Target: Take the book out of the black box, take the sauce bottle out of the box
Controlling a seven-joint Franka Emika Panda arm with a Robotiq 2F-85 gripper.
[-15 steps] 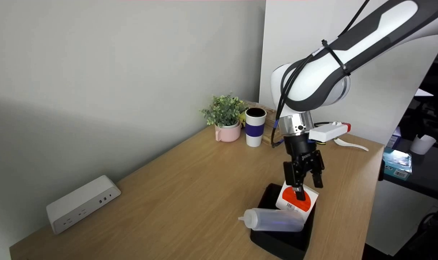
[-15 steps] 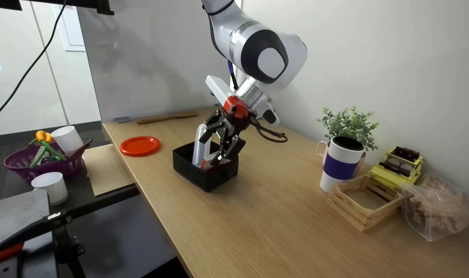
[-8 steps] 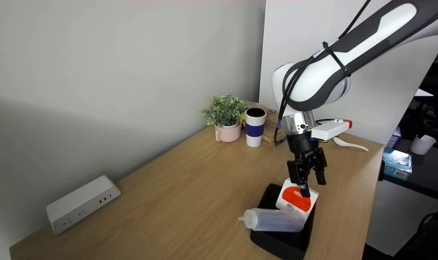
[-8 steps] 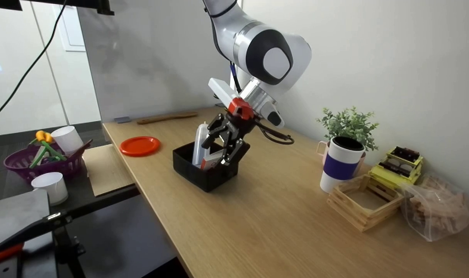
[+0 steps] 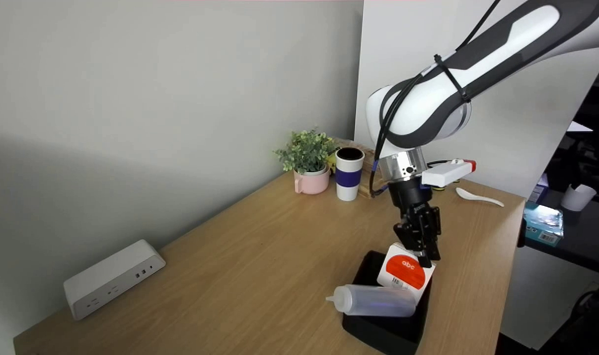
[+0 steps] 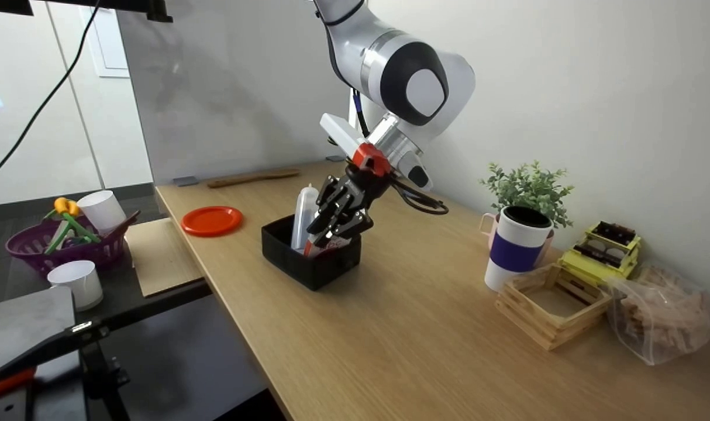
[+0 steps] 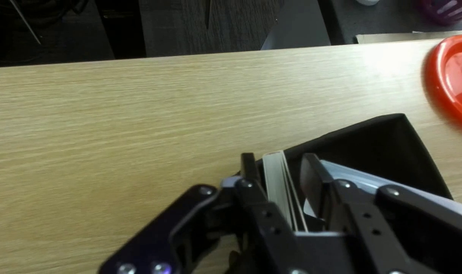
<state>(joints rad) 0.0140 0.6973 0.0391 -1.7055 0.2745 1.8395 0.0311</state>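
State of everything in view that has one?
black box: upright, open
book: tilted inside the black box
sauce bottle: nozzle cap on, leaning out of the black box
claw: partly open, astride the book's edge
cup: upright
red plate: lying flat
wooden crate: upright
plant: upright
clear bag: filled; closure unclear

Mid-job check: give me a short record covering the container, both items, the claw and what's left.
Container: black box, open-topped, on the table
Item one: abc book, propped up inside the box
Item two: squeeze bottle, tilted, nozzle end out past the rim
Grasp: claw partly open, straddling the book's edge; gap visible on the bottle side
Remaining: both items to come out
Nearby: red plate, apart from the box
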